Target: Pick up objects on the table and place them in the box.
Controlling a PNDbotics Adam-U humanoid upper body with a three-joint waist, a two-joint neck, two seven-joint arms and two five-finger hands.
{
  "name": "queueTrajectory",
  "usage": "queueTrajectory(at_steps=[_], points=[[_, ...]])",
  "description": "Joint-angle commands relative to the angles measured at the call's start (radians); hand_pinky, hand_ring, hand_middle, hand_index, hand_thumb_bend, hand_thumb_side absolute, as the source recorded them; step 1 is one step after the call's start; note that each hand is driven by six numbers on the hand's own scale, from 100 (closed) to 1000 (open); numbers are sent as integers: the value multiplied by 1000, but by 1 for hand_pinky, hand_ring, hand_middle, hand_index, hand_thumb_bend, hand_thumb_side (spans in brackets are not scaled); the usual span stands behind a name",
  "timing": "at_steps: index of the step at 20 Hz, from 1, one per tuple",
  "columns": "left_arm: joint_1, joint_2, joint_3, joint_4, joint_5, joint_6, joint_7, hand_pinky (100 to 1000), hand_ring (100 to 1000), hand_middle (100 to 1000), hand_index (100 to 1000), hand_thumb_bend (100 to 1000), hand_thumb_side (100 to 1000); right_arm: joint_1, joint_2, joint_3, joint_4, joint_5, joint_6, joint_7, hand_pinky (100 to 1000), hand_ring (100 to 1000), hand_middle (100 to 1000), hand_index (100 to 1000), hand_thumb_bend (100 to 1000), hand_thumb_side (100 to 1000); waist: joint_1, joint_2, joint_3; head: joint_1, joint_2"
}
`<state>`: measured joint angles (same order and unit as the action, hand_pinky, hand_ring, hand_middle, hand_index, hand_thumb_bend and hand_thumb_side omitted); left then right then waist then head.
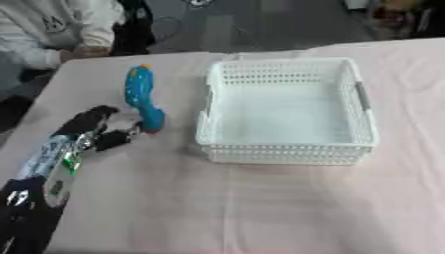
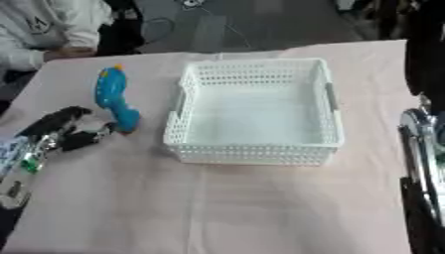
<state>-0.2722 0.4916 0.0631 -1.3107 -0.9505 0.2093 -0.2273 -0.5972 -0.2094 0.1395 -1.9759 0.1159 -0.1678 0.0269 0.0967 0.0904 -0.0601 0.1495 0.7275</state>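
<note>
Left eye view: pale pink tablecloth (image 1: 260, 208), grey floor (image 1: 260, 25) beyond; left hand (image 1: 87, 130) fingers apparently apart beside blue toy (image 1: 142, 99).

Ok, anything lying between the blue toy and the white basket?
No. In the left eye view only bare pink tablecloth separates the blue toy from the white basket. The left hand sits on the toy's other side.

Left arm (image 1: 52, 163): black fingers (image 1: 87, 121), silver wrist section, green marks, white panel; right arm (image 2: 421, 163) black, silver-edged.
</note>
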Motion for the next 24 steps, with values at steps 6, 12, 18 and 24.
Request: queueTrajectory(at_steps=[6,12,18,24], points=[[-53,1,-24,96,96,-89,114,934,986,1000,1000,957,1000,-19,1,2,-18,-6,3,4,415,178,264,587,100,1000,-2,-14,-5,1,4],[-80,-3,-35,150,151,-197,304,928,968,1000,1000,887,1000,-19,3,3,-19,-7,4,4,415,177,264,588,100,1000,-2,-15,-9,5,3],[-127,-17,-45,257,130,-226,418,931,965,1000,1000,878,1000,-19,6,6,-19,-11,5,9,415,177,263,588,100,1000,-3,-16,-13,11,1],[-190,-22,-43,388,109,-254,468,926,956,1000,1000,812,1000,-20,10,7,-19,-16,6,14,416,178,262,587,100,1000,-4,-15,-19,18,-7]])
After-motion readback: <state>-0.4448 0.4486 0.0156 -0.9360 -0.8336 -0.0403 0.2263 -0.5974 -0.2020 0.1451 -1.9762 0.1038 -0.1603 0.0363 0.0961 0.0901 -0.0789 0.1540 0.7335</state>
